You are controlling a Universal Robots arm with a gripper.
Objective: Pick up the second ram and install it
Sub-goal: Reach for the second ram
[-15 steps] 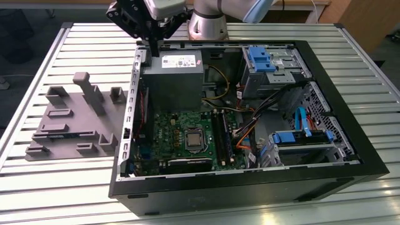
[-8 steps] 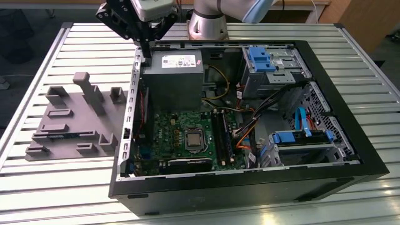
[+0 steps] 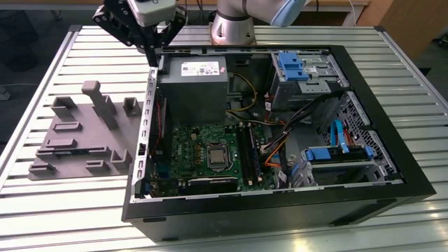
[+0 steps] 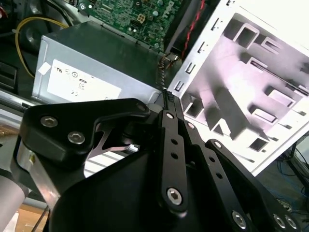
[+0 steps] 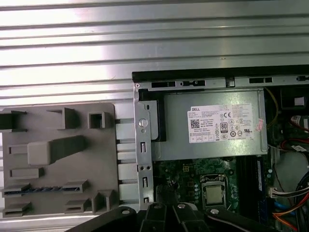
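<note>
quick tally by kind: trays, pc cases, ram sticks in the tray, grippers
grey tray: 1
computer case: 1
ram stick in the tray: 1
gripper: 1
total: 4

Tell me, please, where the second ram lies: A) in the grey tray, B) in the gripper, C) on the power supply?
A: the second ram sits between blocks of the tray, well apart from the gripper.
</note>
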